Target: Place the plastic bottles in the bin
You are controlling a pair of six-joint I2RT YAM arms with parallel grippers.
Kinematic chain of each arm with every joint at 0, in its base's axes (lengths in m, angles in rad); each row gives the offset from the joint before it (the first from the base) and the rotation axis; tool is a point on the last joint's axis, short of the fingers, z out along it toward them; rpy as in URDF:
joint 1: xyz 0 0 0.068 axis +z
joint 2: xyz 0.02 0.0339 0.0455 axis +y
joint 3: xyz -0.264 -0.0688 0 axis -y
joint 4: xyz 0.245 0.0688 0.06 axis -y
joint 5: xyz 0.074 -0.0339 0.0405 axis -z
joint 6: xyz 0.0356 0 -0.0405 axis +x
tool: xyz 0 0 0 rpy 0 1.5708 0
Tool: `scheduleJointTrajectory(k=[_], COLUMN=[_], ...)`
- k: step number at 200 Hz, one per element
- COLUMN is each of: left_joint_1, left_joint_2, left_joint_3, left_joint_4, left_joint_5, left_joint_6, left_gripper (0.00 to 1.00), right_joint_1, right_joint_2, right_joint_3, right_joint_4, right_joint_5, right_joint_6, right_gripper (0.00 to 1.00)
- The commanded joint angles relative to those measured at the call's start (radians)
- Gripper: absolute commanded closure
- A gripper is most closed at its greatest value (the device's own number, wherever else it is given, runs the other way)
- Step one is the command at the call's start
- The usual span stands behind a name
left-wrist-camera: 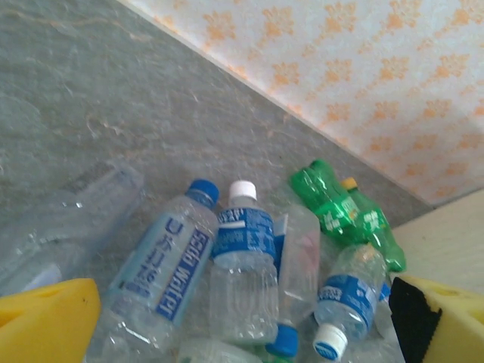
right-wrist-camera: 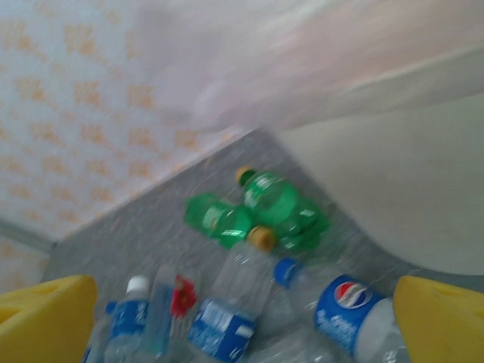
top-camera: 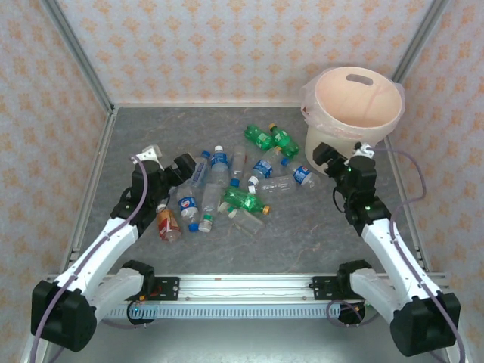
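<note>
The bin (top-camera: 314,134) shows its open top from above, its side up close; left tool (top-camera: 184,166) and right tool (top-camera: 327,156) gape wide.

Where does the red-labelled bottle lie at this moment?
In the top external view, the red-labelled bottle lies at the near-left edge of the bottle pile, beside the left arm and just left of a blue-labelled bottle.

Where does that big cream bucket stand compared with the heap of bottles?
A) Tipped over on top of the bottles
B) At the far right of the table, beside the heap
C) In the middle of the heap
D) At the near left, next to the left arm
B: from above, the bin stands upright at the far right of the table, with the plastic bottles lying to its left.
</note>
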Motion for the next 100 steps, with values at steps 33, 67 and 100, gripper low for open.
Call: scheduleJointTrajectory(k=[33,67,100], left_joint_1=[-0.047,-0.046,-0.047], left_joint_2=[-0.077,-0.083,-0.136], left_joint_3=[-0.016,0.026,0.026], left_joint_4=[-0.116,-0.219,-0.248], left_joint_5=[-0.019,-0.048,-0.043], left_joint_6=[-0.033,-0.014,0.011], left_gripper=[0.01,0.01,0.01], right_joint_1=[0.313,0.513,0.606], right_joint_2=[0.175,0.36,0.496], right_joint_3=[0.181,0.302,0.385], right_joint_4=[-0.219,-0.318,-0.372], right_joint_5=[0.173,0.239,0.12], right_joint_6=[-0.06,-0.134,-0.219], right_gripper=[0.0,0.0,0.0])
